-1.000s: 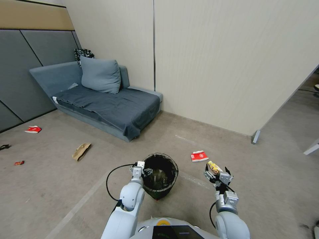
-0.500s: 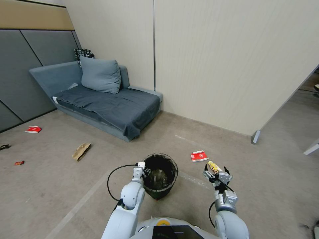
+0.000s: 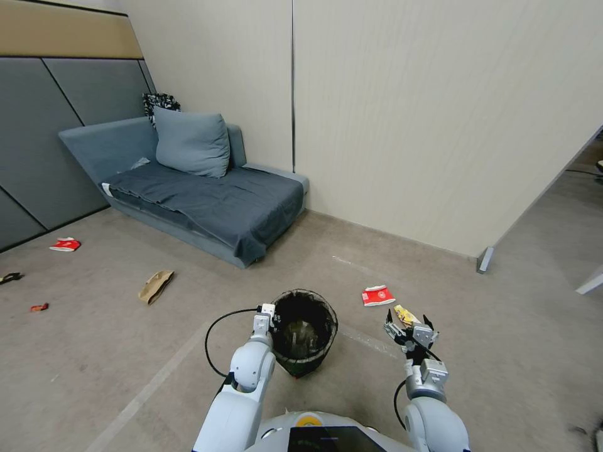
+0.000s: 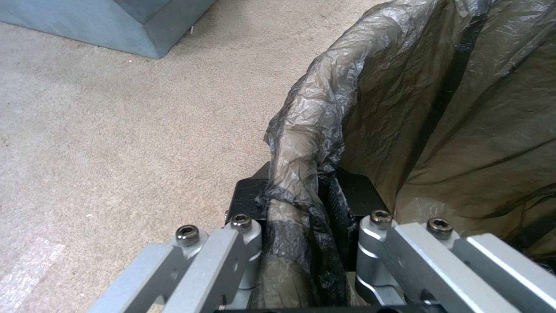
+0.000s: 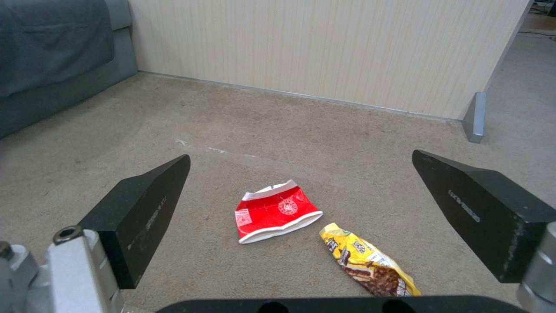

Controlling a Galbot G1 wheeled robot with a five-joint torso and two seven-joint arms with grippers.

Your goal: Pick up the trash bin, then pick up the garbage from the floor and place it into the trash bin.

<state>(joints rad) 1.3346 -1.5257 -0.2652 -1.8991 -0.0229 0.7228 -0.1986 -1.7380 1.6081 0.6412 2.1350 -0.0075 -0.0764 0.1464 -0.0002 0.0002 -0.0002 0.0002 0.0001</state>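
Left gripper (image 4: pixel 301 243) clamped on the bagged rim of the trash bin (image 3: pixel 304 331), right gripper (image 5: pixel 301 226) held above the floor with fingers spread wide — red-and-white packet (image 5: pixel 275 211) and yellow snack wrapper (image 5: pixel 368 260) lying between and just ahead of its fingertips, touching neither.

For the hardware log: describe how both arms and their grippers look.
Both arms have rounded, glossy white shells ending in grey metal wrist blocks, each with a looping black cable. The left gripper has silver linkage bars fastened with hex-socket screws. The right gripper carries wedge-shaped matte black fingers with faint embossed lettering on their sides, mounted on silver linkages.
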